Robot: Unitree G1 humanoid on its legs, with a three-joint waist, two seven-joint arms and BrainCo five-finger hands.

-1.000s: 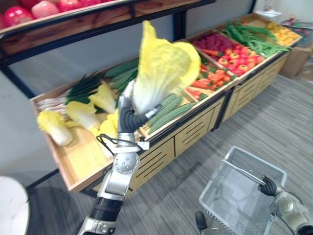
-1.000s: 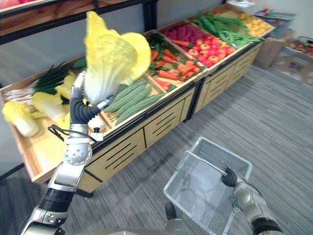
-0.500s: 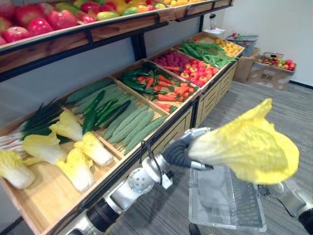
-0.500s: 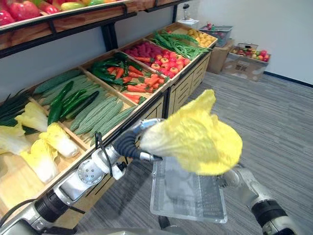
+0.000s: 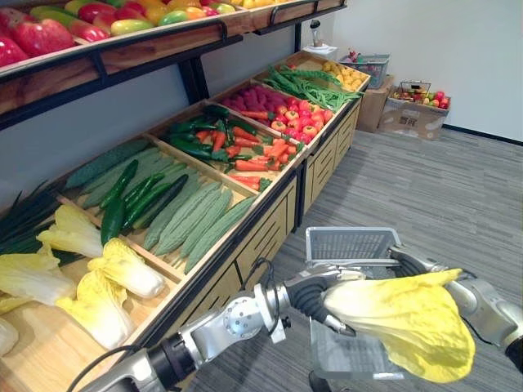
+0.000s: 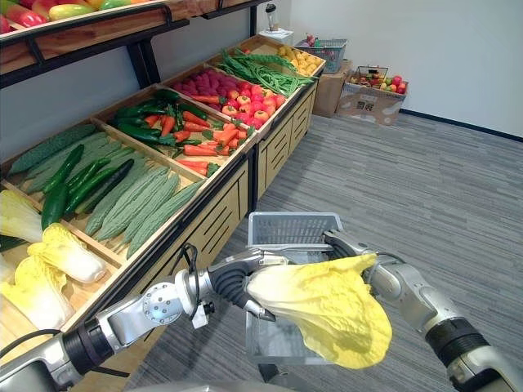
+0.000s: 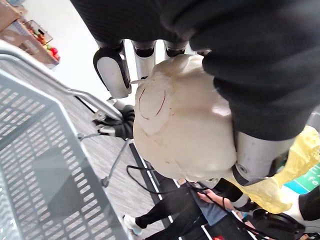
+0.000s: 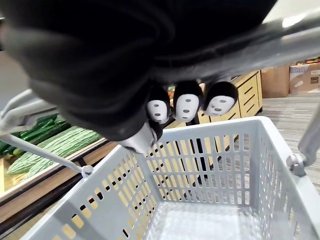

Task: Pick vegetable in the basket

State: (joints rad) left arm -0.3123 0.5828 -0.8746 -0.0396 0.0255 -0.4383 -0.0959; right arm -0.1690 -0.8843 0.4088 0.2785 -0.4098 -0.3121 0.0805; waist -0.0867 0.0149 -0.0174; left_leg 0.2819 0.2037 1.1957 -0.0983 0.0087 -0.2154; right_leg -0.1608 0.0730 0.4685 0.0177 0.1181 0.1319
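One cabbage hangs over the basket, its pale stem clamped in the left hand. The right hand is curled round the handle. The leafy end seems to reach past the basket's rim, so letting go here could snag it and spill it to the floor.

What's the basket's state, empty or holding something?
Empty: the basket shows a bare floor in the right wrist view, and the left hand holds the cabbage, not yet inside.
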